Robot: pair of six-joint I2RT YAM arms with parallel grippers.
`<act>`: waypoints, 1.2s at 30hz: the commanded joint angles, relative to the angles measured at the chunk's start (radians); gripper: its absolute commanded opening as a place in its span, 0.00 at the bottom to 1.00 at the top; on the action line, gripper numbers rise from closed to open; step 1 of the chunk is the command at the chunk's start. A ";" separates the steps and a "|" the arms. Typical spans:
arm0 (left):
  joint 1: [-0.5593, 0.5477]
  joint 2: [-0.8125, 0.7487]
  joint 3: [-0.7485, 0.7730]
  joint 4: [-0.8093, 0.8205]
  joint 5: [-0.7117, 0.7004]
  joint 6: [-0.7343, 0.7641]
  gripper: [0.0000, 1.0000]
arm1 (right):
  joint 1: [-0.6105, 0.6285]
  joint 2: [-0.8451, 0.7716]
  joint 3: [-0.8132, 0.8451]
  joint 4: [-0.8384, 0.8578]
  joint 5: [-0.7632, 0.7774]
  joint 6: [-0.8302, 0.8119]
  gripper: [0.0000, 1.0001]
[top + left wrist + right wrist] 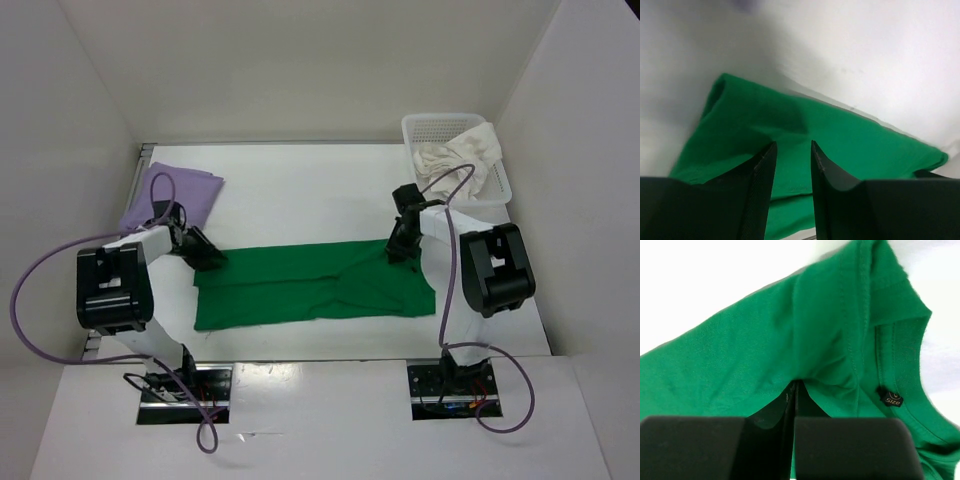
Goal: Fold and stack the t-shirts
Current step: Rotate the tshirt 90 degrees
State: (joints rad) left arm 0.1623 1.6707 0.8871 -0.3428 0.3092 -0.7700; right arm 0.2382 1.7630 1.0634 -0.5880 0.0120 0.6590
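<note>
The green t-shirt (310, 285) lies spread flat across the middle of the table, folded into a long band. My left gripper (212, 258) is at its left edge. In the left wrist view its jaws (792, 144) stand apart just above the green cloth (840, 135), with nothing between them. My right gripper (398, 250) is at the shirt's upper right corner. In the right wrist view it (796, 384) is shut and the green cloth (765, 340) puckers at its tips, near the collar and black size label (892, 397). The folded lavender t-shirt (175, 195) lies at the back left. The white t-shirt (462, 158) is crumpled in the basket.
A white plastic mesh basket (420, 125) stands at the back right corner. White walls close in the table on the left, back and right. The arm bases are bolted at the near edge.
</note>
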 commanded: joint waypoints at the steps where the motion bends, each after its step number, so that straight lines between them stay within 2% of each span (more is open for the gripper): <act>1: 0.101 -0.035 -0.077 -0.033 0.002 0.001 0.41 | 0.077 0.139 0.062 0.105 -0.033 0.059 0.00; 3: 0.131 -0.098 -0.100 -0.042 0.031 0.001 0.41 | 0.087 0.214 0.116 0.115 -0.087 0.068 0.00; 5: 0.141 -0.181 -0.109 -0.080 0.065 0.012 0.43 | 0.114 0.346 0.271 0.097 -0.099 0.077 0.00; 6: 0.141 -0.213 -0.120 -0.090 0.083 0.027 0.44 | 0.115 0.395 0.431 0.084 -0.087 0.077 0.00; 8: 0.131 -0.322 -0.120 -0.123 0.096 0.041 0.46 | 0.115 0.560 0.628 0.030 -0.087 0.057 0.00; 9: 0.122 -0.357 -0.129 -0.133 0.096 0.054 0.46 | 0.115 0.622 0.861 0.011 -0.104 0.057 0.00; 10: 0.106 -0.414 -0.129 -0.143 0.096 0.054 0.49 | 0.115 0.689 0.997 -0.040 -0.121 0.041 0.00; 11: 0.097 -0.437 -0.129 -0.165 0.096 0.054 0.49 | 0.115 0.839 1.297 -0.086 -0.138 0.040 0.00; 12: 0.077 -0.459 -0.140 -0.165 0.096 0.063 0.52 | 0.125 0.919 1.475 -0.152 -0.168 0.040 0.00; 13: 0.066 -0.472 -0.140 -0.195 0.096 0.063 0.53 | 0.125 1.002 1.671 -0.293 -0.187 0.040 0.00; 14: 0.053 -0.491 -0.140 -0.206 0.096 0.063 0.55 | 0.134 1.179 1.886 -0.355 -0.204 0.040 0.00; 15: 0.030 -0.505 -0.140 -0.228 0.096 0.063 0.55 | 0.135 1.126 1.961 -0.317 -0.296 0.050 0.02; 16: 0.020 -0.517 -0.149 -0.228 0.096 0.063 0.57 | 0.135 1.050 1.842 -0.188 -0.297 0.062 0.02; 17: 0.020 -0.529 -0.149 -0.228 0.096 0.063 0.58 | 0.135 0.926 1.717 -0.164 -0.278 0.041 0.02; 19: -0.003 -0.548 -0.163 -0.214 0.096 0.051 0.61 | 0.135 0.842 1.692 -0.153 -0.251 0.001 0.05; 20: -0.012 -0.548 -0.172 -0.203 0.120 0.040 0.61 | 0.135 0.790 1.727 -0.206 -0.251 -0.040 0.08; 21: -0.023 -0.536 -0.172 -0.194 0.120 0.040 0.61 | 0.135 0.768 1.757 -0.249 -0.241 -0.064 0.15; 23: -0.069 -0.525 -0.159 -0.164 0.131 0.029 0.56 | 0.135 0.724 1.803 -0.359 -0.241 -0.120 0.27; 24: -0.087 -0.514 -0.130 -0.154 0.119 0.029 0.52 | 0.135 0.666 1.804 -0.386 -0.251 -0.145 0.37; 25: -0.119 -0.514 -0.110 -0.154 0.099 0.029 0.43 | 0.147 0.623 1.696 -0.401 -0.251 -0.162 0.41; 27: -0.144 -0.503 -0.055 -0.131 0.048 0.029 0.33 | 0.177 0.421 1.466 -0.307 -0.265 -0.193 0.44; 28: -0.144 -0.490 -0.033 -0.131 0.038 0.029 0.28 | 0.177 0.327 1.152 -0.227 -0.286 -0.193 0.37; 29: -0.153 -0.468 -0.011 -0.131 0.028 0.043 0.22 | 0.187 0.229 0.985 -0.032 -0.312 -0.140 0.28; 30: -0.153 -0.454 0.009 -0.131 0.019 0.052 0.19 | 0.187 0.055 0.833 0.059 -0.349 -0.104 0.18; 31: -0.153 -0.441 0.030 -0.131 0.019 0.061 0.18 | 0.187 -0.007 0.582 0.127 -0.401 -0.067 0.05; 32: -0.153 -0.419 0.056 -0.122 0.010 0.070 0.18 | 0.199 -0.054 0.485 0.204 -0.402 -0.012 0.01; 33: -0.153 -0.407 0.056 -0.122 0.010 0.071 0.17 | 0.234 -0.098 0.339 0.224 -0.412 -0.001 0.00; 35: -0.165 -0.373 0.065 -0.085 0.036 0.060 0.17 | 0.247 -0.099 0.224 0.252 -0.428 0.046 0.00; 36: -0.174 -0.364 0.065 -0.075 0.045 0.060 0.17 | 0.233 -0.099 0.131 0.317 -0.428 0.062 0.00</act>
State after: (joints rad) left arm 0.0078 1.2716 0.9279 -0.4610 0.3447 -0.7296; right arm 0.4706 1.5661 1.3983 -0.4366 -0.3737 0.6376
